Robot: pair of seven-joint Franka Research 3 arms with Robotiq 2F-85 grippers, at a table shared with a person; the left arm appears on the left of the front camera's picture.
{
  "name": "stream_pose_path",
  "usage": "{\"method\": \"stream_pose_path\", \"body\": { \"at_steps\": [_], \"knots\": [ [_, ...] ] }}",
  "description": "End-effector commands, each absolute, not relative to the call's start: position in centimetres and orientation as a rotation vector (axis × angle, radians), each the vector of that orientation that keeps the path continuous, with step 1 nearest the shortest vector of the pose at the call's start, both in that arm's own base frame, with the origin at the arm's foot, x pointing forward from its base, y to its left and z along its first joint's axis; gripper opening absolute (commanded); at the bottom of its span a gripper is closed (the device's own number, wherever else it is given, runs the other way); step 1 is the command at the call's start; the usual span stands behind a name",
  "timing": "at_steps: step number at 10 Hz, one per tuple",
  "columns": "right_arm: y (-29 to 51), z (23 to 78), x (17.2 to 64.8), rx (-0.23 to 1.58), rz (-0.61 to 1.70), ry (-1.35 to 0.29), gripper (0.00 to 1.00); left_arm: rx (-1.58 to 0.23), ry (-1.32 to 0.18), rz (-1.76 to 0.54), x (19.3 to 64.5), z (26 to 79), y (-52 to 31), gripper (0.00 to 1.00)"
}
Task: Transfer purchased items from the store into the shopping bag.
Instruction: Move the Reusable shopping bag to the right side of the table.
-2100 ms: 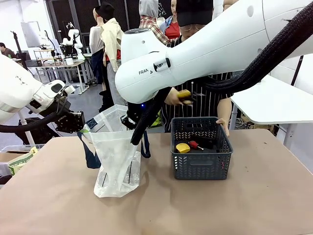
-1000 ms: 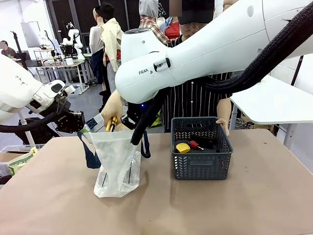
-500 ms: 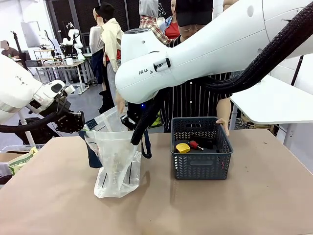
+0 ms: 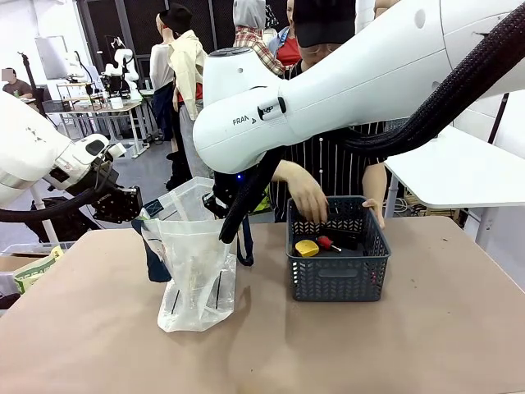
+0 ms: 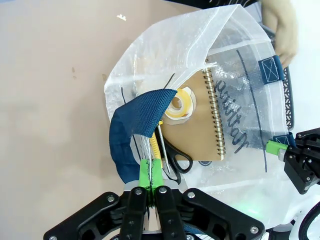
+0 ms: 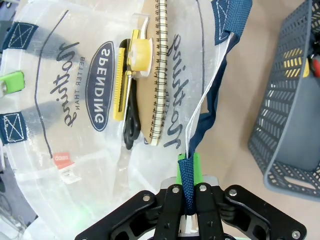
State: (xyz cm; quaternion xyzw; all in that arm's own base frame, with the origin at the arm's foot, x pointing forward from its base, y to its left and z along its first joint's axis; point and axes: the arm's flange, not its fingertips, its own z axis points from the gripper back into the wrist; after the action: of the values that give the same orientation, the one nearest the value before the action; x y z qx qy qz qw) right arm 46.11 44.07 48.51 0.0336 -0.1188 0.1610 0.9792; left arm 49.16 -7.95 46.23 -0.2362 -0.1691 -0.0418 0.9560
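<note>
**Inspector:** State of the pincers?

**Officer:** The left pincer is clamped on one navy handle of the shopping bag. The right pincer pinches the opposite handle. The bag mouth is held spread between them.

**Inspector:** Position of the bag?

**Officer:** It stands on the counter, at 9 o'clock of the grey basket, near it but apart.

**Inspector:** Contents?

**Officer:** A tan spiral notebook, with a yellow tape roll on its 9 o'clock edge. Black-handled scissors and a yellow cutter lie alongside.

**Inspector:** And the basket?

**Officer:** A person's hand is over its 11 o'clock rim. Inside is a yellow-topped item; at its 3 o'clock sits a red-tipped piece, possibly a small tool
</note>
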Motion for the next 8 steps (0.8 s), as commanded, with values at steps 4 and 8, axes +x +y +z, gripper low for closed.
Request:
{"method": "stream_pose_path", "body": {
  "at_steps": [4, 8],
  "knots": [
    [43.93, 48.39, 46.0, 0.064, 0.326, -0.237, 0.0, -0.477, -0.35, -0.077, 49.08, 46.24, -7.88, 0.0],
    [43.93, 48.39, 46.0, 0.064, 0.326, -0.237, 0.0, -0.477, -0.35, -0.077, 49.08, 46.24, -7.88, 0.0]
  ]
}}
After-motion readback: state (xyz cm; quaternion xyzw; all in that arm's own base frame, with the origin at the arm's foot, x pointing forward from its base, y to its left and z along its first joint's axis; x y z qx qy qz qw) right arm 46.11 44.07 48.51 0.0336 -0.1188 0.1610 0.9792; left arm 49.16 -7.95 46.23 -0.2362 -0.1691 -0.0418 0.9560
